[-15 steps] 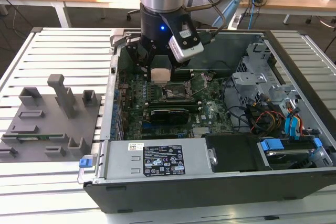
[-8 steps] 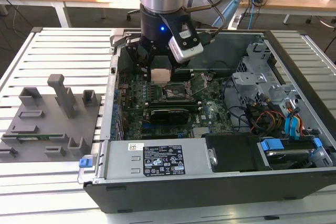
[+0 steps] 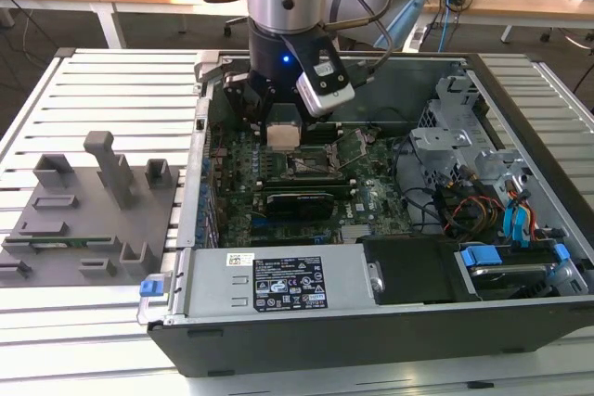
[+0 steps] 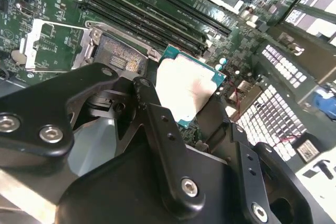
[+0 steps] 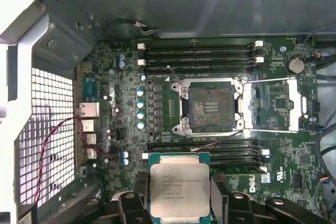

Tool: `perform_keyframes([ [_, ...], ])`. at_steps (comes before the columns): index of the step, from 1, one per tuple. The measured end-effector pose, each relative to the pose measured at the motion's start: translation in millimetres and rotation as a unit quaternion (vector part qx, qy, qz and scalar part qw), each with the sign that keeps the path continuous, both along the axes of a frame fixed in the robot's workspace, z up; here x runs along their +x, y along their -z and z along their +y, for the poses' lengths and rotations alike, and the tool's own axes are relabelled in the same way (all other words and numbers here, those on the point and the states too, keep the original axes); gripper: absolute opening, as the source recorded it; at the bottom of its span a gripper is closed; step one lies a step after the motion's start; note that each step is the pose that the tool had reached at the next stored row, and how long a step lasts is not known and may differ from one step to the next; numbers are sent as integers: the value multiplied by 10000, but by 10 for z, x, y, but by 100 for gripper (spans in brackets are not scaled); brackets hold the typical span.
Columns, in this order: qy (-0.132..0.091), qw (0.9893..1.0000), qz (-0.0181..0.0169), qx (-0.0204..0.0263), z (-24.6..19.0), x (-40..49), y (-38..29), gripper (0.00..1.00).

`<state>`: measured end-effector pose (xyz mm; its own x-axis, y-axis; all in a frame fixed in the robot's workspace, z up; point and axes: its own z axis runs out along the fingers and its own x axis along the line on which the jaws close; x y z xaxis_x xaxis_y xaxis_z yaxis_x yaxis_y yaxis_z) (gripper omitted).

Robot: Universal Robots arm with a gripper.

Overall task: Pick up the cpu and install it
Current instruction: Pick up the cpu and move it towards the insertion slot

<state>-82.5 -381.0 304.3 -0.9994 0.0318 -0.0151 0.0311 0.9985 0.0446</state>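
Silver-grey on top with a green edge, cpu (image 5: 179,190) clamped at two opposite sides between the black jaws of the gripper (image 5: 179,204), held level in the air inside the open computer case (image 3: 371,331). Hanging above the green motherboard (image 5: 131,77), seen in the first wrist view next to the dark memory slots (image 5: 236,153) and apart from the socket (image 5: 211,107), not yet seated. Socket bare, contacts exposed, metal frame (image 5: 286,106) swung open to one side.
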Motion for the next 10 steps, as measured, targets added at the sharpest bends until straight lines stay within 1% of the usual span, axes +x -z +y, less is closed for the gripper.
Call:
perform_keyframes([
  [1,0,10000,0,0,10,0,17,55],
  [3,0,10000,0,-1,57,0,81,55],
  [5,0,10000,0,0,88,0,122,55],
  [8,0,10000,0,0,156,0,190,55],
  [9,0,10000,0,0,191,3,226,55],
  [10,0,10000,1,-1,212,10,246,55],
])
